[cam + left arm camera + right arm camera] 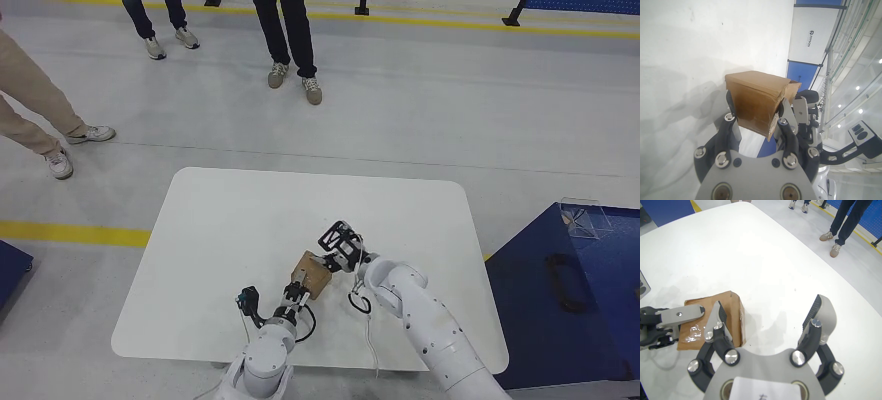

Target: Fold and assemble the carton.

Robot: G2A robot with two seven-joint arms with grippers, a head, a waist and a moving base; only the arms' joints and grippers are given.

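The white bench (220,250) has rounded corners and a plain matte top. It stands on a pale grey floor (420,110), with a yellow line (70,234) running off its 9 o'clock side. One brown cardboard carton (310,271) is about mid-bench, a little toward 6 o'clock (the robot's edge), its flaps partly folded. Its lower edge is held up off the surface. A few small dark specks (795,289) dot the top near the carton.
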